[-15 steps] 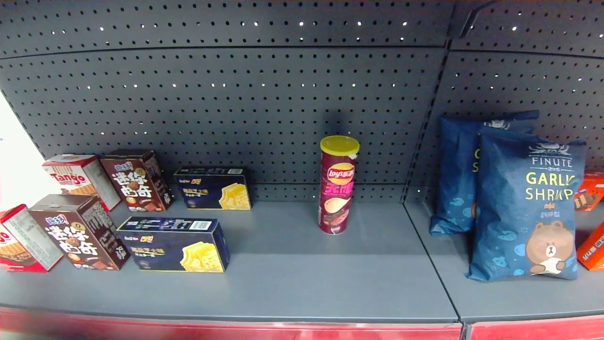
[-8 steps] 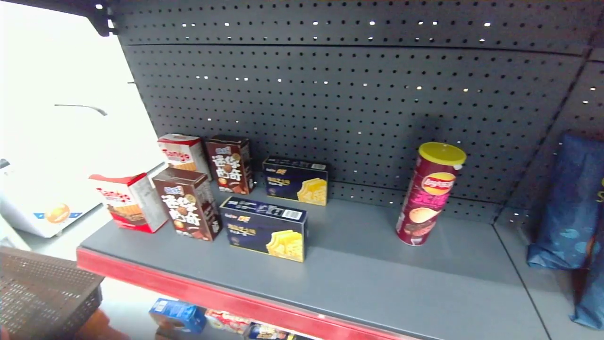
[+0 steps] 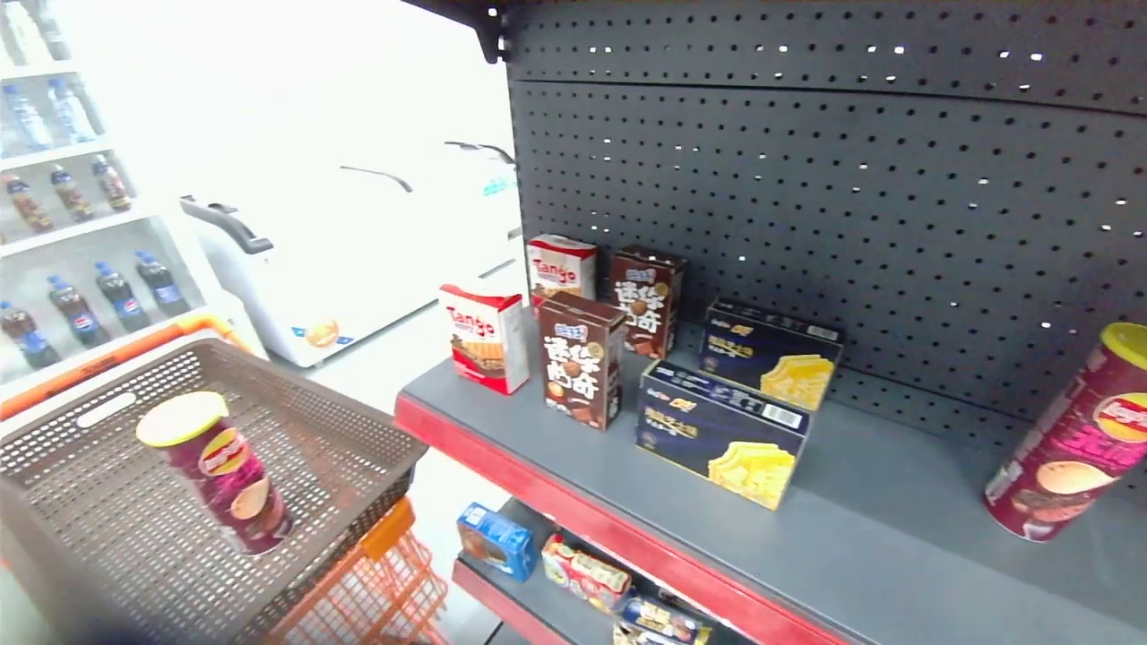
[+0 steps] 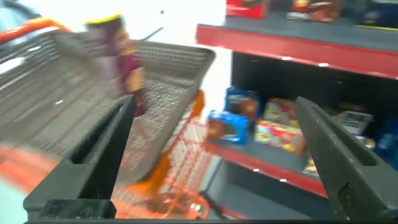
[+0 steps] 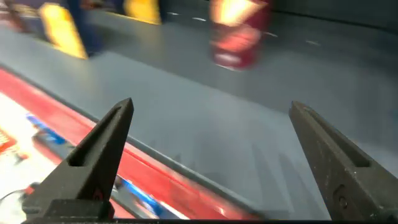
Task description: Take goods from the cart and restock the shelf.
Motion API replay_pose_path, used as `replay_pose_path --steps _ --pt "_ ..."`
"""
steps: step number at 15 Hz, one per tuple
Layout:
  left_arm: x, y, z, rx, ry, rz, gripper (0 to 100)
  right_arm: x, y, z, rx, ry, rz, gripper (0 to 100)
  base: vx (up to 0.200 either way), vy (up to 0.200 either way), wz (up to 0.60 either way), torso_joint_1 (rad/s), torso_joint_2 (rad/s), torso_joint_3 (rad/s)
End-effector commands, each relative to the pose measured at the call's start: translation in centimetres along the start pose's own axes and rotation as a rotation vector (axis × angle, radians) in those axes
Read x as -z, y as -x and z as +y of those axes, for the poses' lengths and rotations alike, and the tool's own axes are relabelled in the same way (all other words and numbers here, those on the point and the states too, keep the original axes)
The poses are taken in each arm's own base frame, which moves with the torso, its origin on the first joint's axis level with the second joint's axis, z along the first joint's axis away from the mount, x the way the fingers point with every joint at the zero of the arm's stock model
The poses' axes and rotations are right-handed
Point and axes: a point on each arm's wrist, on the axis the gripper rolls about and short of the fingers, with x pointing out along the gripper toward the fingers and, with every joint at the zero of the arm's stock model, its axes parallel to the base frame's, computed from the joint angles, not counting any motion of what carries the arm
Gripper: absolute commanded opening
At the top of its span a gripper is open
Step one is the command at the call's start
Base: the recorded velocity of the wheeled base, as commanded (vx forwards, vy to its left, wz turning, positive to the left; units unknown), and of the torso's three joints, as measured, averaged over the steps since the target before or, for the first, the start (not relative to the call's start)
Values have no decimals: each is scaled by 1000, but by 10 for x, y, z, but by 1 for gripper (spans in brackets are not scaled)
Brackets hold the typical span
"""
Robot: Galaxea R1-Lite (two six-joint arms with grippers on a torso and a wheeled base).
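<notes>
- Can (image 3: 215, 470) stands upright near the middle of the basket (image 3: 354, 515) on top of the cart (image 3: 381, 587). Nothing else touches it.
- A matching shelf can (image 3: 1066, 448) is already on the shelf (image 3: 860, 537), far right by the back panel and well apart from the boxes (image 3: 721, 434) on the left. There's bare shelf between them, so my guess is the next one goes beside it.
- Left gripper (image 4: 214, 104): jaws spread wide and empty. It hangs between basket and shelf, with the can ahead of it and no contact.
- Right gripper (image 5: 211, 107): jaws spread and empty, over the front of the shelf with the shelf can ahead.
- Stage: pick not yet started. The left arm looks like the nearer one for the can.
- Handling (judgement): it's a cardboard tube, so probably light. It should be stiff along its axis, but the wall would dent under a hard squeeze.
- The glossy wrap is likely slippery, so use moderate force with pads square on.
- It's tall and narrow, so a nudge on approach could tip it.
- Grip point: mid-body from the side, below the yellow lid. Avoid the lid, which may pop off.
- The basket walls limit a flat side approach, so come in angled over the rim.
- Contents are probably brittle, so set it down gently.
</notes>
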Motion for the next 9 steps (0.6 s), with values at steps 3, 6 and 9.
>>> replay_pose_path --steps 3,6,9 --pt "0 0 0 1 0 1 100 0 0 0 0 0 -1 100 0 0 600 5 2 2" --pt "0 0 0 1 -3 1 100 0 0 0 1 -1 -1 100 0 0 0 0 0 0" --pt "0 0 0 19 -29 2 100 0 0 0 1 -1 -1 100 0 0 0 0 0 0"
